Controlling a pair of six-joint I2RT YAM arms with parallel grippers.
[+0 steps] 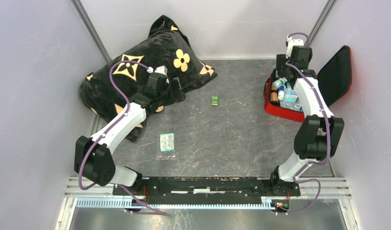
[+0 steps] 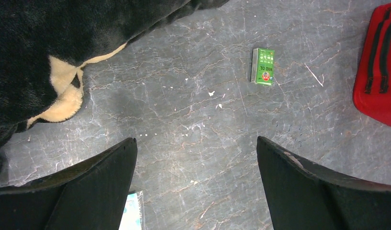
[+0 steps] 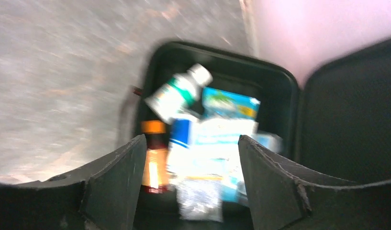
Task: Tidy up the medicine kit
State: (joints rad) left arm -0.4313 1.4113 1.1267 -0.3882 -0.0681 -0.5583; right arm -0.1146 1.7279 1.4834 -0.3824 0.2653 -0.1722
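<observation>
The medicine kit (image 1: 279, 111) is a red case lying open at the right wall, its black-lined lid (image 1: 338, 72) leaning back. Inside, the blurred right wrist view shows a white bottle (image 3: 176, 93), an amber bottle (image 3: 154, 158), blue-and-white boxes (image 3: 227, 129) and a silvery pack (image 3: 200, 199). My right gripper (image 3: 192, 139) hangs open just over these, gripping nothing. My left gripper (image 2: 197, 141) is open and empty above the table beside the pillow. A small green box (image 2: 263, 66) lies ahead of it, and a pale blister pack (image 1: 167, 143) lies nearer the arms' bases.
A big black pillow with gold flowers (image 1: 136, 67) fills the back left corner, right against the left arm. Walls close in the left, back and right sides. The kit's red edge (image 2: 380, 72) shows at the right of the left wrist view.
</observation>
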